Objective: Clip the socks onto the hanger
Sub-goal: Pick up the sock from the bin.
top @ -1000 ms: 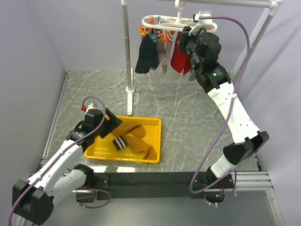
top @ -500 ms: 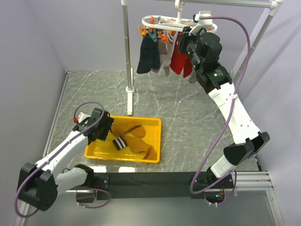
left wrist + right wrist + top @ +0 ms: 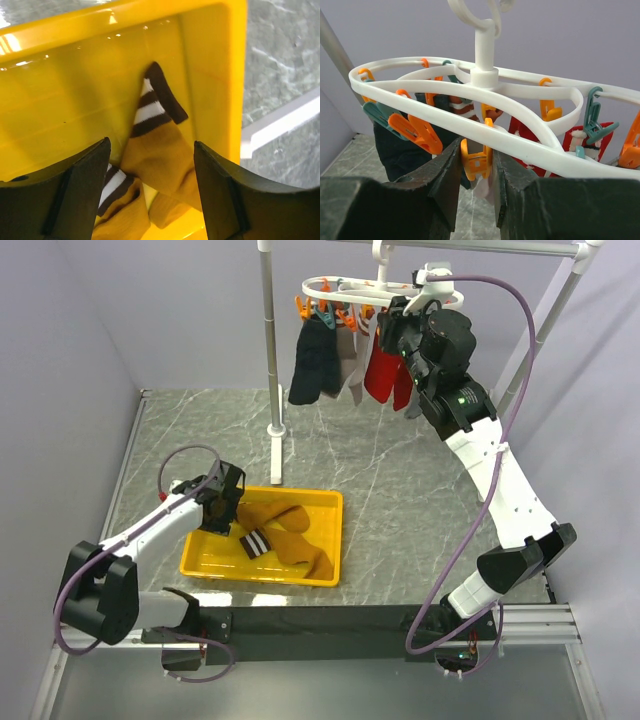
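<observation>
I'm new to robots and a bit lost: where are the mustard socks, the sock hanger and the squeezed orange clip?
mustard-brown socks point(image 3: 292, 537): overhead view, on the plain foot part.
white sock hanger point(image 3: 484, 76): right wrist view, on its central hub.
orange clip point(image 3: 476, 161): right wrist view, on its lower body.

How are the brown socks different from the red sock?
The brown socks lie crumpled in the yellow tray; the red sock hangs straight down from the hanger. The brown socks have black-and-white striped cuffs; the red sock looks mostly red. Both are socks.
</observation>
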Motion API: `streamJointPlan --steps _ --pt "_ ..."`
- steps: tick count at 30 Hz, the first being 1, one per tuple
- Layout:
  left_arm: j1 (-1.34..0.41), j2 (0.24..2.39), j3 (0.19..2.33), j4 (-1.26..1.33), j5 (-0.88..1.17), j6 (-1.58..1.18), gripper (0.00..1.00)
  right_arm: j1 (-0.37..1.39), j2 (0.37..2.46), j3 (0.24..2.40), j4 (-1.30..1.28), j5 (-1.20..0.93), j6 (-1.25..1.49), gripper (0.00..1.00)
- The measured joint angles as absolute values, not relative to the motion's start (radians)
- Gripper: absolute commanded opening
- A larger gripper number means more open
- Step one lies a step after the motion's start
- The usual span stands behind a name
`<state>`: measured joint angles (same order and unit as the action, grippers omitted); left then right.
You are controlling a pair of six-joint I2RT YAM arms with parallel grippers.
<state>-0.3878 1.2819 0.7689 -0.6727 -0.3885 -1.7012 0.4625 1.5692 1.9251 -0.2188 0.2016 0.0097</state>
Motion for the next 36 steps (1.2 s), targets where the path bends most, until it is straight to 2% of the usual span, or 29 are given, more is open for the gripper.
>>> streamJointPlan --steps 10,15,24,28,32,36 --pt "-0.388 1.377 0.802 -0.678 -0.41 -1.76 0.72 0.463 1.569 1.925 -0.218 0.2 -0.009 0.02" --pt "-0.387 1.388 0.802 -0.665 -0.411 -1.773 0.67 0.463 1.569 1.925 -0.218 0.197 -0.009 0.02" --pt "-0.36 1.448 0.802 -0.633 -0.408 -1.765 0.67 0.463 1.569 1.925 -0.218 0.197 -0.015 0.02" --pt "-0.343 1.483 0.803 -0.621 -0.399 -1.747 0.57 0.463 1.569 1.925 -0.218 0.198 -0.02 0.02" --pt "-0.338 1.486 0.803 -0.606 -0.397 -1.729 0.41 0.463 1.569 1.925 -0.218 0.199 -0.021 0.02" --pt "-0.337 1.502 0.804 -0.599 -0.394 -1.711 0.39 0.463 1.57 1.925 -0.218 0.202 -0.024 0.02"
